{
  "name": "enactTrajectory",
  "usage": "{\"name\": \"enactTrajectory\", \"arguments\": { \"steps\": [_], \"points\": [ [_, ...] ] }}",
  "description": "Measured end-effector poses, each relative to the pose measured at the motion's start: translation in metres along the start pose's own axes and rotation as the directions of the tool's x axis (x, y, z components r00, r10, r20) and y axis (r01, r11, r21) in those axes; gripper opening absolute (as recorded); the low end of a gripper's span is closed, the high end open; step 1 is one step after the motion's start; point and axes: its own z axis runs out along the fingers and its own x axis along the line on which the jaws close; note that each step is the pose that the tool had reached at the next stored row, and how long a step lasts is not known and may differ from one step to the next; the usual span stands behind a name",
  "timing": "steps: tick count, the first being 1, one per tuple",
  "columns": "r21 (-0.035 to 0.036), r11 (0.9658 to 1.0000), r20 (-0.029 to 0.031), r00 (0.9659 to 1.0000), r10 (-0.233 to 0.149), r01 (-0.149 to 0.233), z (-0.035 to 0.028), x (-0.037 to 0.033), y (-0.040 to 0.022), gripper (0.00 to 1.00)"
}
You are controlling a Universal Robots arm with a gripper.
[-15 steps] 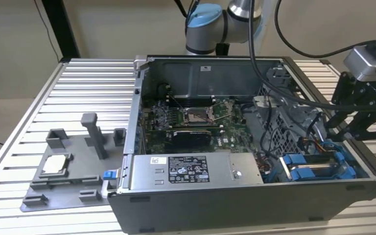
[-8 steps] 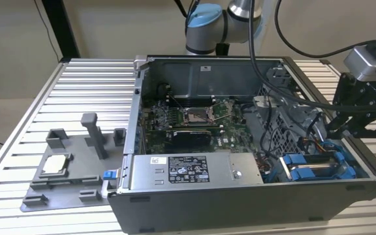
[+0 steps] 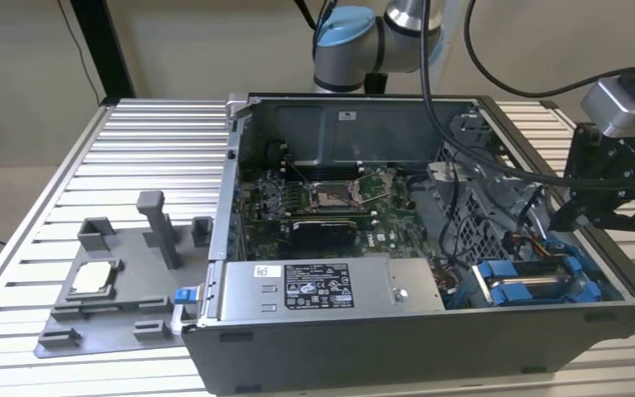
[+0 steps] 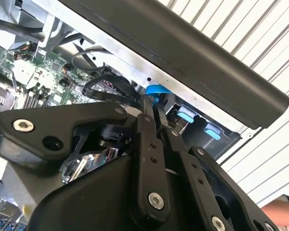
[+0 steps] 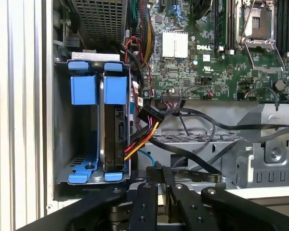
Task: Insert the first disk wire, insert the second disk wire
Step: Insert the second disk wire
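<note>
Blue disk wire [image 5: 145,156] pinched in the tool [image 5: 159,169], close by the drive cage [image 5: 82,139]

I see the tool's fingers pressed together on the wire's end (its blue tip peeks past them in the second wrist view). The wire runs just beside the drive [image 5: 116,139] held in blue carriers [image 5: 94,89], near a black plug [image 5: 151,115] with red and yellow leads. Around it all is the open computer case [image 3: 406,347] with its motherboard [image 3: 317,198], lying on the slatted bench [image 3: 130,149]

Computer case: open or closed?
Open. The computer case lies with no side panel on, so its motherboard and blue drive bay show.
</note>
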Motion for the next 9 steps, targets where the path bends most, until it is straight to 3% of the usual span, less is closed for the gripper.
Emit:
{"name": "enactTrajectory", "arguments": {
  "steps": [5,9],
  "points": [
    [0.0004,1.0,0.0001,1.0,0.0,0.0,-0.0015,0.0023,0.0032,0.0],
    [0.0091,1.0,0.0,1.0,-0.001,0.001,-0.003,0.0064,0.0112,0.0]
  ]
}}
